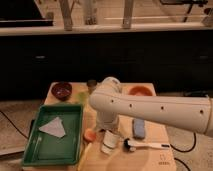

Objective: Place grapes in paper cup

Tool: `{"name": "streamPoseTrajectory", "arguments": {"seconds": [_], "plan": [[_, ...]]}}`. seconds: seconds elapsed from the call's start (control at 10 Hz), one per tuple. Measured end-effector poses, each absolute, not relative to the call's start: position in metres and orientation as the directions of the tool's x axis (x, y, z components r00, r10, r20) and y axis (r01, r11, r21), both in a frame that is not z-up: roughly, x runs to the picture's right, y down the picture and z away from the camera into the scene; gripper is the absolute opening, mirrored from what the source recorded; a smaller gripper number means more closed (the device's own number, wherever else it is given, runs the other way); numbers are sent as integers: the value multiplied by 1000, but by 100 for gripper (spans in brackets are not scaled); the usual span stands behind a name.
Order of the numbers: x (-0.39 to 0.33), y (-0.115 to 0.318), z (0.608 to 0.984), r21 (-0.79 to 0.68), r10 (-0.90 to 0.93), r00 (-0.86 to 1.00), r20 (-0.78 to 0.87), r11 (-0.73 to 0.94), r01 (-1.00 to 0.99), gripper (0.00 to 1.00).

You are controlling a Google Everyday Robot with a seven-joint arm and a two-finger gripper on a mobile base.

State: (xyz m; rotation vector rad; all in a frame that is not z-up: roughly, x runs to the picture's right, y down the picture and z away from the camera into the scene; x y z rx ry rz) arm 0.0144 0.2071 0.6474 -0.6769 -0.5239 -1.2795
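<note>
The paper cup is small and white. It stands near the front of the wooden table, right under my arm. My gripper hangs at the end of the big white arm, just above the cup's mouth, and the wrist mostly hides it. I do not see the grapes; the gripper and the cup cover the spot where they could be.
A green tray with a white napkin lies at the left. A small orange thing sits left of the cup; a blue block and a white-handled brush lie to its right. A maroon bowl, a dark cup and an orange bowl stand at the back.
</note>
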Motion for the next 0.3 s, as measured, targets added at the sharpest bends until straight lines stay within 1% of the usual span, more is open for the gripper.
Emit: {"name": "streamPoseTrajectory", "arguments": {"seconds": [0.3], "plan": [[14, 208, 648, -168, -684, 219, 696, 141, 976, 80]]}}
